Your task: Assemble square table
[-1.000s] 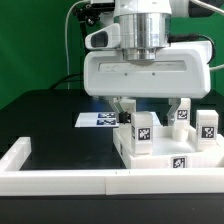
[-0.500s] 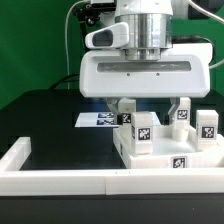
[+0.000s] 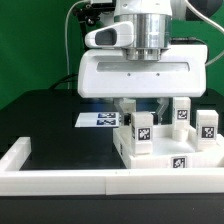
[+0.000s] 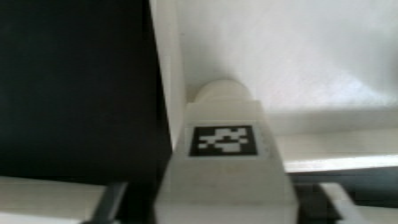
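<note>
Hand [image 3: 146,112] straight down over the front leg [image 3: 143,133], closing on it, by the look. Sits centred between the fingers in the wrist view, dark pads [image 4: 128,198] still closing in on both flanks. Takes the block high up and square, probably so it stays plumb for turning.

Stands upright, that leg, tag facing out, at the near edge of the tabletop slab [image 3: 160,165], on the slab. Three more legs [image 3: 182,113] wait upright, one behind and two toward the exterior view's right, apart from the grip, out of the fingers' way.

Lies flat, the slab, tucked against the rim wall [image 3: 60,180], likely braced there against sliding under a push. Marker board [image 3: 98,120] flat on the dark counter [image 3: 45,120] beyond, untouched.

Next, by judgement: a turn to screw the leg into the slab, no nudging the neighbours.
</note>
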Motion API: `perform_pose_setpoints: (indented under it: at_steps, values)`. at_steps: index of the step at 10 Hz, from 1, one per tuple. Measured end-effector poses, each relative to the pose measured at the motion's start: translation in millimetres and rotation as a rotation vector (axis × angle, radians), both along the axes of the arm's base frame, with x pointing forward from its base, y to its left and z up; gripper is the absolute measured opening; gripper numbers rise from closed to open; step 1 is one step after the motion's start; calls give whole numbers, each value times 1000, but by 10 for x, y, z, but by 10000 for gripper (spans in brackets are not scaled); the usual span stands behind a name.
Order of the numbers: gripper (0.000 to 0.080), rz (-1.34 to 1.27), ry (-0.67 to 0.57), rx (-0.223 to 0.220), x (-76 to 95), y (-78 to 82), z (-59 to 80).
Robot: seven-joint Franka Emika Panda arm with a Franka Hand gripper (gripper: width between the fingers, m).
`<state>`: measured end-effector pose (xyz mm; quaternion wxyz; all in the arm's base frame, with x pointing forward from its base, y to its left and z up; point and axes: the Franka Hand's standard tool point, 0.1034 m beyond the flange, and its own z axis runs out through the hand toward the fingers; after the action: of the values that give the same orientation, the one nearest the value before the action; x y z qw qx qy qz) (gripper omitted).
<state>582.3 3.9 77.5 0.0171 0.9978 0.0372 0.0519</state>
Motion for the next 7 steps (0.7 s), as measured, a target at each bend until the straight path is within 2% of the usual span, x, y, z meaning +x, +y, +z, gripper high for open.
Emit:
perform_pose_setpoints:
  at_steps: [4,7]
  values:
    - [290,-35,-1,4,0,-4,0]
    - [290,-247,-10,28,-1,-1,-3]
